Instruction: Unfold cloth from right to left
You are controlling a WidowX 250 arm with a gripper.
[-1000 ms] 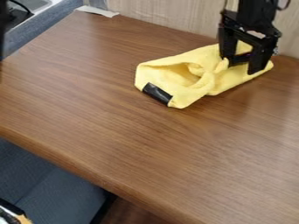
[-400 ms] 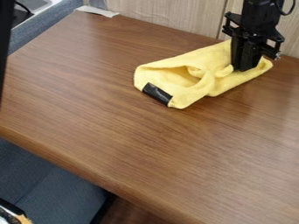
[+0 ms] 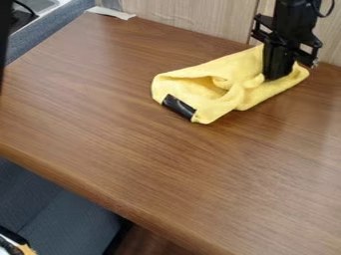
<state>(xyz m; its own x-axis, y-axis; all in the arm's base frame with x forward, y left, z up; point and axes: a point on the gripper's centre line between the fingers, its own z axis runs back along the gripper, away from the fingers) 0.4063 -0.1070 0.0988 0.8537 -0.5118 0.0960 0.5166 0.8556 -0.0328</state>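
Yellow cloth point(image 3: 225, 82), apparently pinched toward its right end by closed fingers point(image 3: 274, 68). Best to lift slightly, then draw leftward, peeling, not dragging.

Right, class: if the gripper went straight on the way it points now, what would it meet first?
Pointing down, the gripper would most likely press into the yellow cloth first, then the wooden table beneath; exact depth is hard to judge from this slant.
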